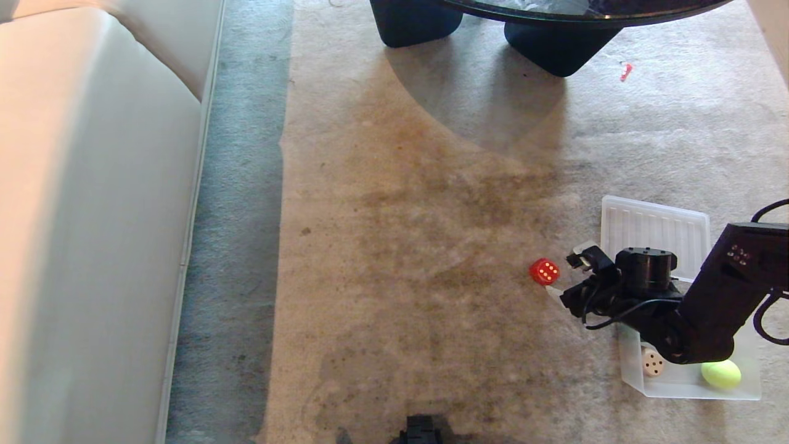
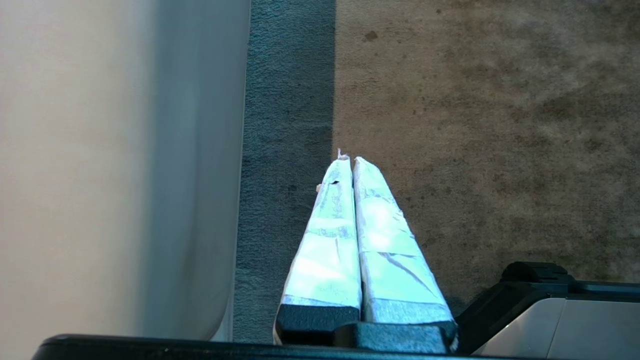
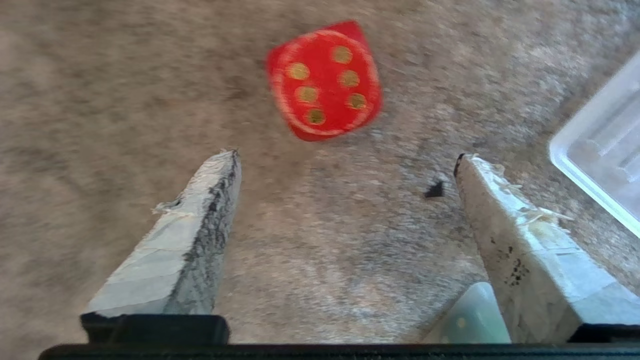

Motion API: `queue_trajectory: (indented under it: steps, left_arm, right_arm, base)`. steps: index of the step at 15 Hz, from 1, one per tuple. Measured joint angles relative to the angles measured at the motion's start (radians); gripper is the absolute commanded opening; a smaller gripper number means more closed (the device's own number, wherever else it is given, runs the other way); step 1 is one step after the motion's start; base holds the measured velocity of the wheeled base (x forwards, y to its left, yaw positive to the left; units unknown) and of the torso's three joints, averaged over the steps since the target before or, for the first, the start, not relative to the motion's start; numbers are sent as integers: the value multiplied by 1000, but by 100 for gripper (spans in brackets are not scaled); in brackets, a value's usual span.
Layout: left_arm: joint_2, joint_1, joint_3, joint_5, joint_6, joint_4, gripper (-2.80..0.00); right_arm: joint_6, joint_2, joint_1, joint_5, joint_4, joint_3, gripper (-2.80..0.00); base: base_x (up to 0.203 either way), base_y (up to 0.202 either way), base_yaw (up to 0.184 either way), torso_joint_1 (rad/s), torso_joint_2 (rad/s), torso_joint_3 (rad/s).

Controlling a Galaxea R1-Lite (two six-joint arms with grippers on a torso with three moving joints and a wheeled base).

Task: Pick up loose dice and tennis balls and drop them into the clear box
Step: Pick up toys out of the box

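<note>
A red die (image 1: 544, 271) with yellow dots lies on the carpet, six face up. My right gripper (image 1: 564, 272) is low beside it, open, with nothing between its fingers. In the right wrist view the red die (image 3: 324, 80) lies just beyond the tips of the open right gripper (image 3: 345, 155). The clear box (image 1: 690, 388) stands on the carpet under the right arm. It holds a beige die (image 1: 652, 362) and a tennis ball (image 1: 721, 374). My left gripper (image 2: 352, 159) is shut and empty, parked over the carpet edge.
A ribbed clear lid (image 1: 653, 225) lies flat behind the right gripper, its corner (image 3: 600, 145) near one finger. A pale sofa (image 1: 92, 216) runs along the left. A dark glass table (image 1: 555, 18) stands at the far end. A small red scrap (image 1: 626, 71) lies beside the table.
</note>
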Motion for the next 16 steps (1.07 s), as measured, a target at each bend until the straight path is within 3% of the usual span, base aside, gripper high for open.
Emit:
queue_trajectory:
  steps: [16]
  left_arm:
    - [0, 0, 0, 0, 0, 0, -280]
  right_arm:
    - [-27, 228, 42, -8, -137, -211, 0]
  base:
    - [0, 0, 0, 0, 0, 0]
